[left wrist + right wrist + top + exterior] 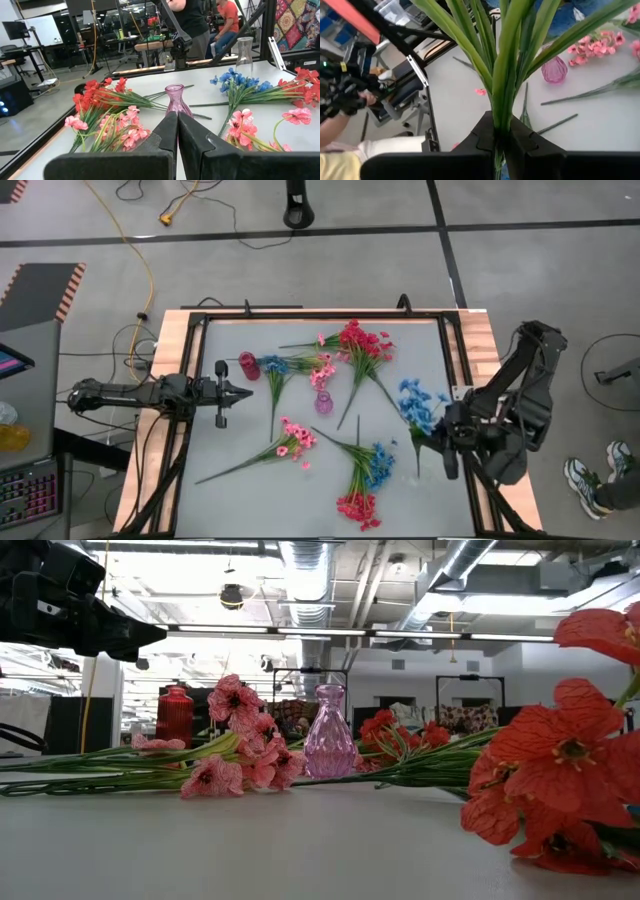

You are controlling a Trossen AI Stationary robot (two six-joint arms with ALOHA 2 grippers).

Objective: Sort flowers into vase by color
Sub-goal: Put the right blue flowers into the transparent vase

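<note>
- Currently, the pink vase (323, 401) stands upright near the middle of the table (240, 450) and serves as the reference for all positions below.
- The right gripper (447, 442) is at the table's right edge, well to the right of the pink vase, with its fingers (482, 137) clamped on the green stems of a blue flower sprig (418, 406).
- In the right wrist view, those stems (502, 75) rise straight out from between the closed fingers, and the pink vase (554, 70) shows beyond them.
- The left gripper (238, 393) hangs above the table's left side, left of the pink vase and pointing toward it; its jaws are pressed together and hold nothing.
- A red vase (248, 365) stands to the left of the pink vase, just beside the left gripper's tip.
- A red sprig (362, 345) lies beyond the pink vase, toward the far edge.
- A blue and pink bunch (295, 366) lies just beside the pink vase, between it and the red vase.
- A pink sprig (290, 438) lies on the near side of the pink vase, its stem trailing left.
- A mixed blue and red bunch (365, 480) lies near the front edge, to the right of the pink vase.
- A clear vase (244, 50) stands at the table's far side in the left wrist view.
</note>
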